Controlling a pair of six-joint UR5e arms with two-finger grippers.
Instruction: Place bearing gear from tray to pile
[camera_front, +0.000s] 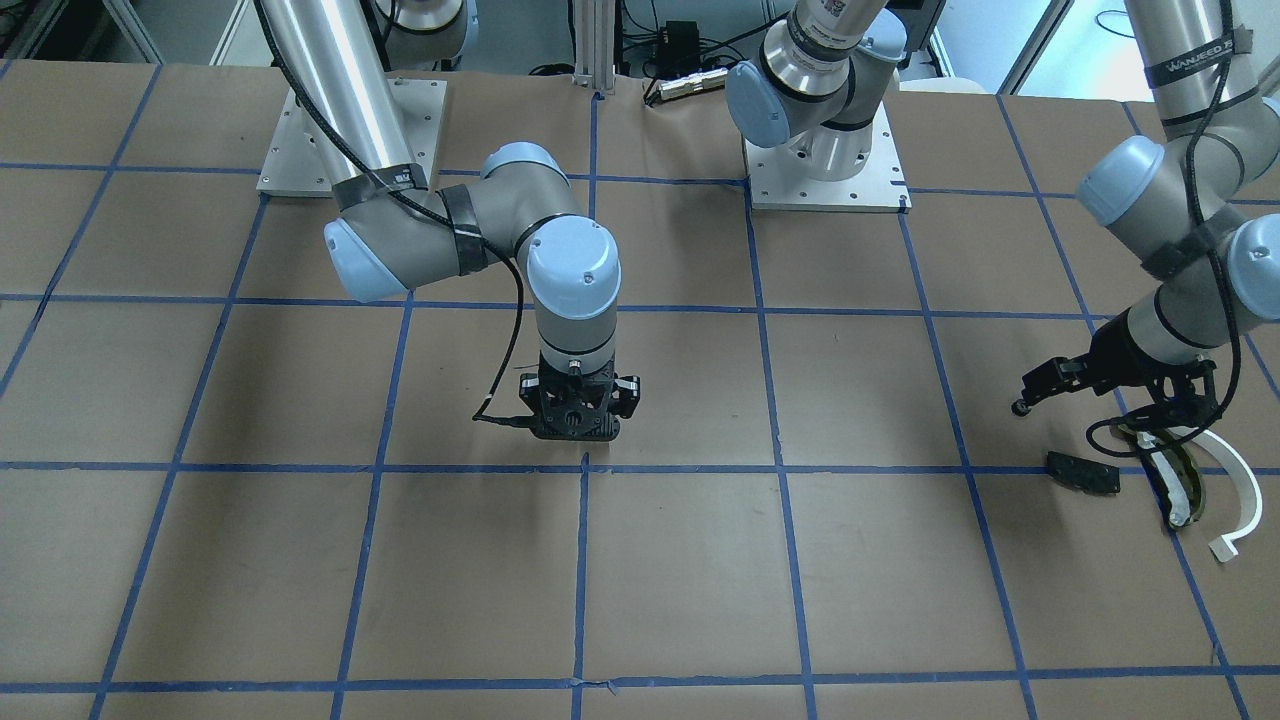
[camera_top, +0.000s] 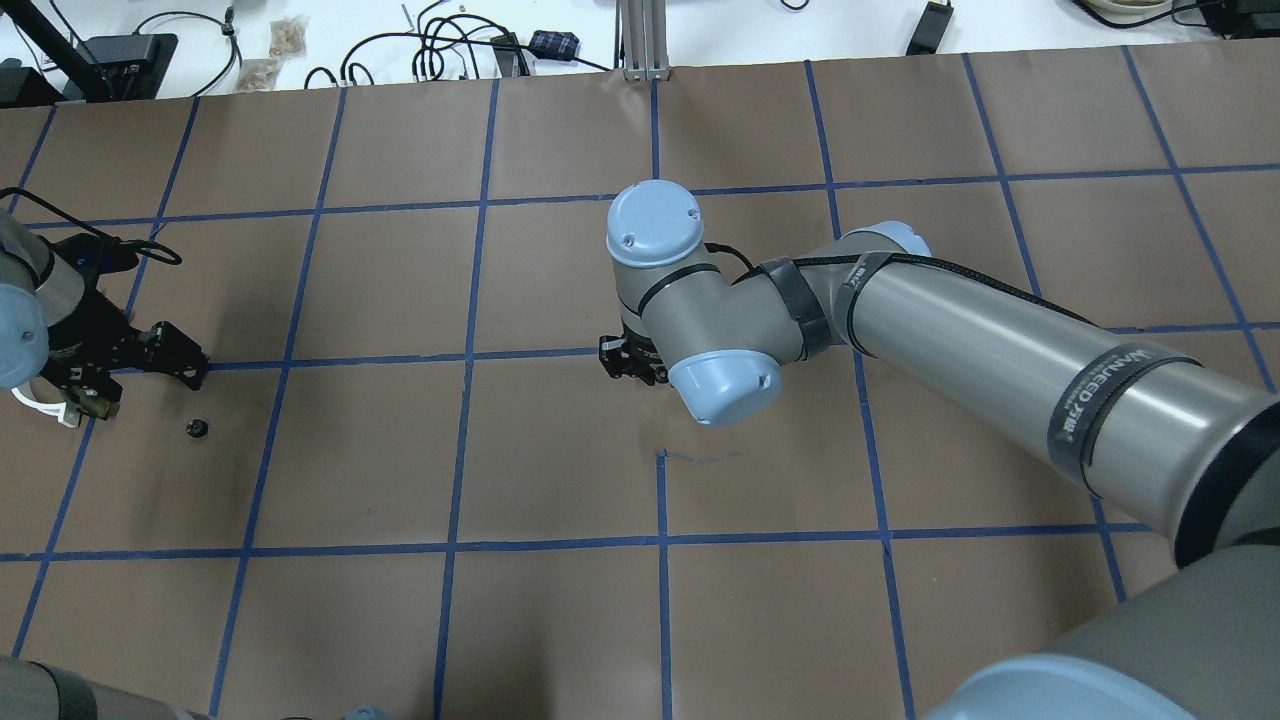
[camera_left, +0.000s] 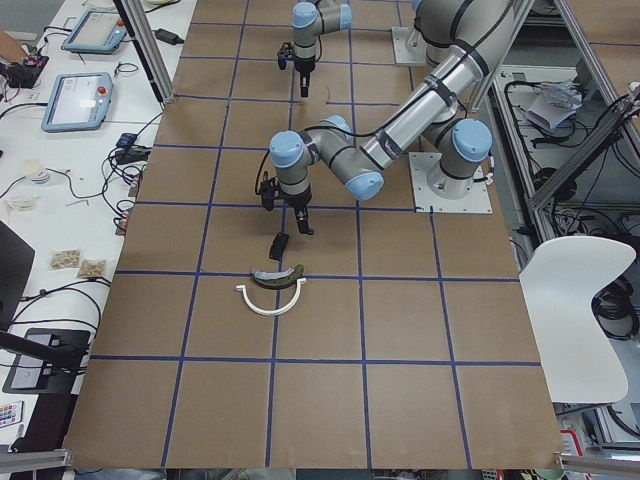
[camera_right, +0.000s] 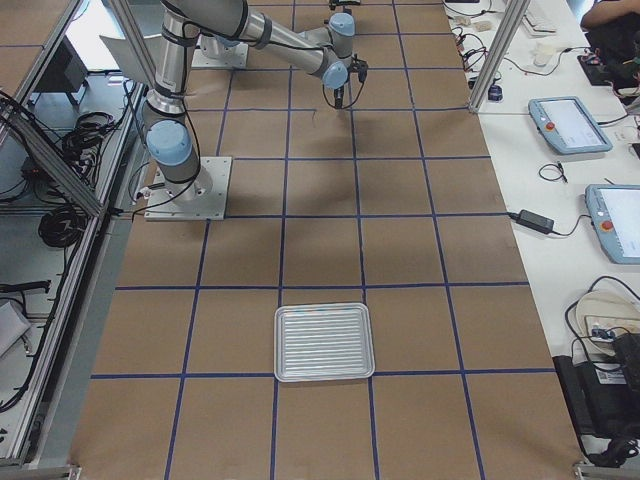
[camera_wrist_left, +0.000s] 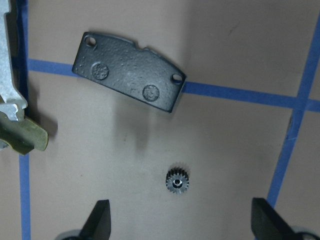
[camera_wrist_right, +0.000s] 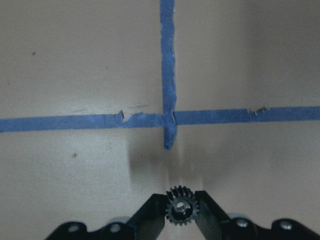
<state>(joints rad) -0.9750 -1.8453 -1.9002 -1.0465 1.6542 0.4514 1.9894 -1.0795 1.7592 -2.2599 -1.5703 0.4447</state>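
1. The right gripper (camera_wrist_right: 180, 211) is pinching a small toothed bearing gear (camera_wrist_right: 179, 205) between its narrowed fingertips, hovering over a crossing of blue tape lines near the middle of the table (camera_front: 700, 560).
2. The left gripper (camera_wrist_left: 180, 210) is hanging with its fingers spread wide and holding nothing, directly above a second gear (camera_wrist_left: 177, 181) that is lying loose on the brown paper.
3. That loose gear is sitting near the black plate (camera_wrist_left: 129, 71), at the edge of the pile, where the olive-and-black curved piece (camera_left: 277, 278) and the white half-ring arc (camera_front: 1249, 495) are lying close together.
4. The metal tray (camera_right: 323, 342) is resting well apart, toward the table's other end.
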